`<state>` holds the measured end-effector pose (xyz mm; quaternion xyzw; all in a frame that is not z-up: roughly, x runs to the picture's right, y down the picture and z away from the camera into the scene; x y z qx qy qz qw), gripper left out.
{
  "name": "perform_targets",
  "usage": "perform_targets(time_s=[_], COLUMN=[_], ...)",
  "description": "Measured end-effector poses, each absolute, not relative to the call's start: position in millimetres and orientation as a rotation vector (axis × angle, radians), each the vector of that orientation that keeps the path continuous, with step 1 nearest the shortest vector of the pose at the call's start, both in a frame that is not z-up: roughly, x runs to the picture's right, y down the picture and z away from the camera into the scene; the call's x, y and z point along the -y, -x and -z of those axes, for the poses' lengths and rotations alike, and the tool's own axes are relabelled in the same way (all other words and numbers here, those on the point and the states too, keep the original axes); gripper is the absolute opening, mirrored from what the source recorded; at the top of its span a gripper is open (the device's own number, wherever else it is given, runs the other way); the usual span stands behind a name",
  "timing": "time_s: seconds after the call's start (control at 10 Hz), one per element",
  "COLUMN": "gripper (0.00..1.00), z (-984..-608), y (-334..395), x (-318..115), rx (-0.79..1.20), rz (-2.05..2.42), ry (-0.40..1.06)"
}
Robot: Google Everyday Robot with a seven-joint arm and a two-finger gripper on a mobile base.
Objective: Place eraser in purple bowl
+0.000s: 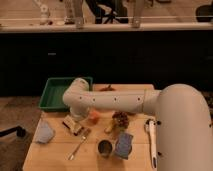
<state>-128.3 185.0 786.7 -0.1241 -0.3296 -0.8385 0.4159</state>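
Observation:
The eraser point(71, 125), a small tan block with dark edges, lies on the wooden table point(55, 155) left of centre. My white arm reaches from the right across the table and bends down at its left end. My gripper point(76, 118) hangs below that bend, right above or on the eraser. The purple bowl is not visible; it may be hidden behind the arm.
A green tray point(54, 94) stands at the back left. A small orange ball point(94, 116), a brown object point(119, 120), a fork point(79, 144), a metal cup point(104, 148), a blue-grey cloth point(124, 144), a white-handled tool point(151, 141) and a pale blue item point(44, 134) lie around. A reddish edge point(106, 88) shows behind the arm.

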Motion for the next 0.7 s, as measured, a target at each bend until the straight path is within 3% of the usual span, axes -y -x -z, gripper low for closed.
perform_targets(time_s=[0.7], gripper=[0.8], z=[-802.2], y=[139.6], x=[-207.2], rx=[0.778], rz=[2.109], ry=[0.333])
